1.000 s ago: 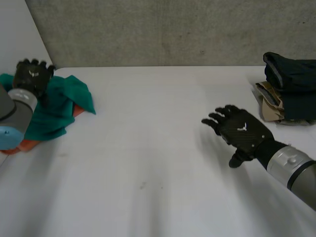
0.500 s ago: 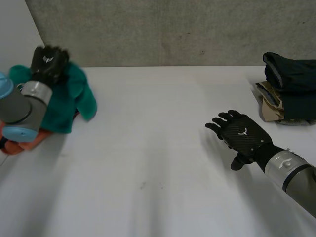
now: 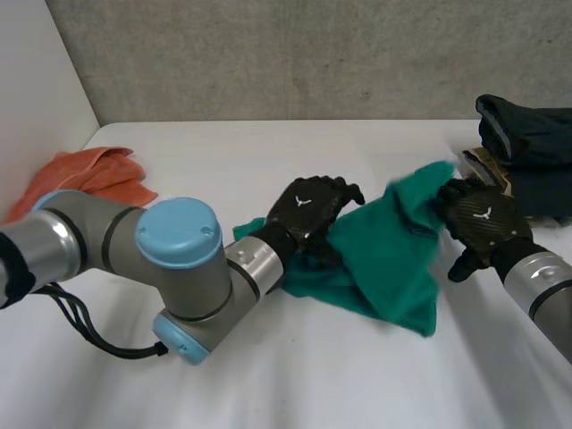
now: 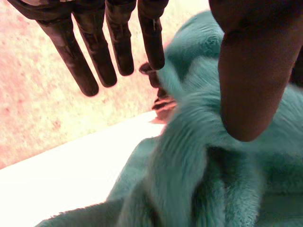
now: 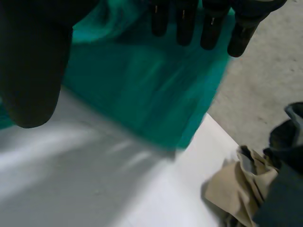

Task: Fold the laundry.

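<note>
Cloth [image 3: 389, 259] between left hand [image 3: 308, 210], right hand [image 3: 478, 223]

Head cam above, facing down; wrist cams close; all share teal cloth [image 3: 386, 259].

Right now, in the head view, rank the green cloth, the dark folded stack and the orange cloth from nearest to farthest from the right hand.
1. The green cloth, against the right hand, mid-table.
2. The dark folded stack, just behind the hand, right side.
3. The orange cloth, far across, left side.
</note>
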Tool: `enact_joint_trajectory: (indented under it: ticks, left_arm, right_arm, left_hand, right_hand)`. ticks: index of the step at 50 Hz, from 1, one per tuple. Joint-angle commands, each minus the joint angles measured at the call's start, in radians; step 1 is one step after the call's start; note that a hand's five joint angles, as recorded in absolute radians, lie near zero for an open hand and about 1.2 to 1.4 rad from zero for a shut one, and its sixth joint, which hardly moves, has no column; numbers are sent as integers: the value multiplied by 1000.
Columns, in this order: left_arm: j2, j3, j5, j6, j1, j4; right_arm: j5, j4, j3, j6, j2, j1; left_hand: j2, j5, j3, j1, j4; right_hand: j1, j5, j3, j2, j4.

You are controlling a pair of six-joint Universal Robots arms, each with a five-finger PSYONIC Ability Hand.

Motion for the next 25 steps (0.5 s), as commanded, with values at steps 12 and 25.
enact_joint_trajectory:
  ticks: [12,25]
  left_arm:
    - [301,-215,-212,44,121,-41]
    - [138,-155,-202,286,218,-147]
  right_arm:
    - [17,143,-53,22,-114,-19]
    - [-91,469,-340,-135,9,7]
  left_hand:
    - [-57,-45,-65,-45,-50]
    - [-81,-69,-88,-69,-74]
  right_hand:
    - [-45,-48,-40,-40,-42]
    - [-45,-48,-40,-40,-42]
